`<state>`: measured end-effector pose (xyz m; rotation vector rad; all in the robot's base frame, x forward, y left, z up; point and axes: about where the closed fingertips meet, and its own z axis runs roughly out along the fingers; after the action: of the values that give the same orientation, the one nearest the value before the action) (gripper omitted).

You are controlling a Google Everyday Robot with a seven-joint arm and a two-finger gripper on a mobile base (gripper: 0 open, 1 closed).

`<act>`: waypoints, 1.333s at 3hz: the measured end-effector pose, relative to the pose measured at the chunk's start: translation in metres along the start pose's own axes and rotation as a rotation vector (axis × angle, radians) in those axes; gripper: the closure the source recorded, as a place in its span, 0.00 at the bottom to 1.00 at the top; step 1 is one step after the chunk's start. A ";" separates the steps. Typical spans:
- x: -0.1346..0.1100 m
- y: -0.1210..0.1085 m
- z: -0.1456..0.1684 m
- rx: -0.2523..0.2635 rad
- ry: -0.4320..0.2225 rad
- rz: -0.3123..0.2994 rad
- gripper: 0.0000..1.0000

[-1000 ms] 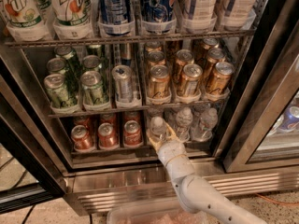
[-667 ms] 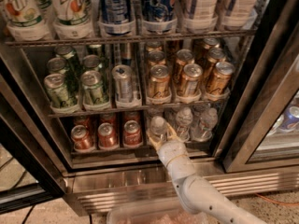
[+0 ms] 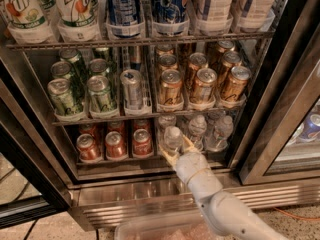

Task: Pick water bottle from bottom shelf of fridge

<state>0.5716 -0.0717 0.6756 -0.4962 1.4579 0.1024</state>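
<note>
The gripper has moved up a little over the last second but stays at the front of the bottom shelf (image 3: 125,160), and the water bottle (image 3: 173,137) is in the same lane as before.

In the camera view, the white arm (image 3: 220,210) reaches up from the lower right into the open fridge (image 3: 150,196). Its tan fingers (image 3: 167,157) sit one on each side of the water bottle's lower body, closed in against it, with the white cap rising just above them. The bottle is held upright just off the shelf, at the front of its lane.

Beyond the fingers, further along the same shelf towards the door frame (image 3: 280,119), more clear bottles (image 3: 198,129) stand close together. On the other side of the fingers, just beside the held bottle, stand the red cans (image 3: 116,145) in rows.

Above the fingers, the next rack carries gold cans (image 3: 202,84) directly overhead, a silver can (image 3: 131,86) next to them, and green cans (image 3: 100,91) further off. Below the fingers runs the steel base grille (image 3: 125,209), and a clear plastic tub (image 3: 150,230) shows at the bottom edge.
</note>
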 end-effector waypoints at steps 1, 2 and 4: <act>-0.033 -0.006 -0.029 -0.091 -0.004 0.040 1.00; -0.056 -0.005 -0.054 -0.196 0.024 0.067 1.00; -0.074 0.003 -0.078 -0.296 0.060 0.029 1.00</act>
<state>0.4893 -0.0815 0.7433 -0.7234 1.5168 0.3319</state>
